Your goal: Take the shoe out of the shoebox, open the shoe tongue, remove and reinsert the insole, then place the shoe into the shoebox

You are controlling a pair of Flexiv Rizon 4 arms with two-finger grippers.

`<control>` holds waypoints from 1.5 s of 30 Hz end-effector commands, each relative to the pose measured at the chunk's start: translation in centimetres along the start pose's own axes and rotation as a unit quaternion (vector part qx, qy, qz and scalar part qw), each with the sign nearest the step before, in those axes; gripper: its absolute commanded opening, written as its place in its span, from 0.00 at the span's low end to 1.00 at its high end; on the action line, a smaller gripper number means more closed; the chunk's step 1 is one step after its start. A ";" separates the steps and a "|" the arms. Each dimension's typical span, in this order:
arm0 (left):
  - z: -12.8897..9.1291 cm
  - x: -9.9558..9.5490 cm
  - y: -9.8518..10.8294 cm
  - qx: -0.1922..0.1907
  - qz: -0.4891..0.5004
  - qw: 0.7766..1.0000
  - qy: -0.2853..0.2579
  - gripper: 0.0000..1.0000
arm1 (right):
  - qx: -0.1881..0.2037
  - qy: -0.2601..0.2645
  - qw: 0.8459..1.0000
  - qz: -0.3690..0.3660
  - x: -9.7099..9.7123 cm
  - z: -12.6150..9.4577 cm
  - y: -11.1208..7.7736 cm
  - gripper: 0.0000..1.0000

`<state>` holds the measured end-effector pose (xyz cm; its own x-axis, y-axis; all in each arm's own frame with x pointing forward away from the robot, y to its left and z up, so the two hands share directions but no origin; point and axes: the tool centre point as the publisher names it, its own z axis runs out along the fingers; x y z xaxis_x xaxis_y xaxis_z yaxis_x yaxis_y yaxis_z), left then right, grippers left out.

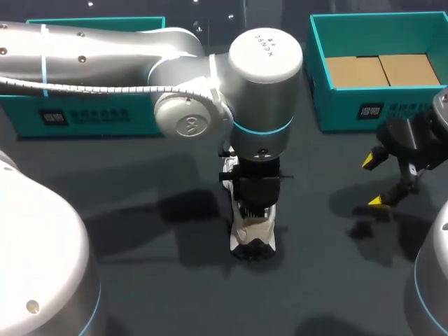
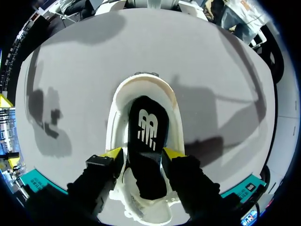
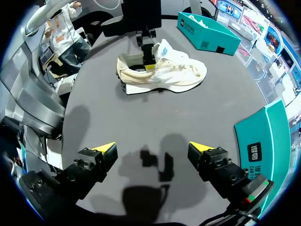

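Dark grey table [image 1: 140, 280] carries everything. Nearest on it, about the middle, the pale shoe [image 1: 253, 241] stands upright on its sole, out of its box.

My left arm comes down straight over the shoe. In the left wrist view the left end effector [image 2: 143, 155] sits inside the shoe's opening, its yellow tips beside the two long edges of the black insole [image 2: 148, 127], but it is opening and does not grip the insole.

The first risk, as I judge it, is that nothing holds the shoe down. A snug insole could drag the whole shoe up or tip it over when pulled. A pinch from here would also be across the insole's width, so the insole may buckle and slip free. It could likewise fold on the way back in.

Farther to the right, the right end effector [image 3: 153, 150] hovers over bare table with its fingers spread wide and nothing between them. It is well apart from the shoe and cannot steady it from there.

Along the far edge stand the open teal shoebox [image 1: 336, 108] on the right and a second teal box [image 1: 98, 112] on the left, partly hidden by my left arm.
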<state>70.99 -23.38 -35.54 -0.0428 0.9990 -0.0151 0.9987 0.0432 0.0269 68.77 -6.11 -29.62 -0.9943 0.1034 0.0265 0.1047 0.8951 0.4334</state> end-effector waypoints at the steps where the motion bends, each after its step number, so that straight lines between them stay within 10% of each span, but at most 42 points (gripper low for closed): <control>1: 0.2 0.1 0.4 0.000 0.000 1.000 0.000 0.73 | 0.001 -0.002 1.000 0.000 0.2 0.1 0.0 1.00; 8: 0.2 0.4 0.7 0.001 -0.003 1.000 0.000 0.99 | 0.001 -0.002 1.000 0.000 0.2 0.1 0.0 1.00; 32: -0.9 -0.3 2.6 0.017 0.011 1.000 -0.015 0.66 | 0.001 -0.002 1.000 0.000 0.2 0.1 0.0 1.00; 45: -2.1 0.9 4.7 0.015 -0.004 1.000 -0.013 0.69 | 0.001 -0.002 1.000 0.000 0.2 0.1 0.0 1.00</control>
<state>75.09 -22.82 -33.91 -0.0516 0.9980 -0.0366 0.9987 0.0518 0.0023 68.77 -6.11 -29.62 -0.9943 0.1034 0.0265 0.1046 0.8951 0.4334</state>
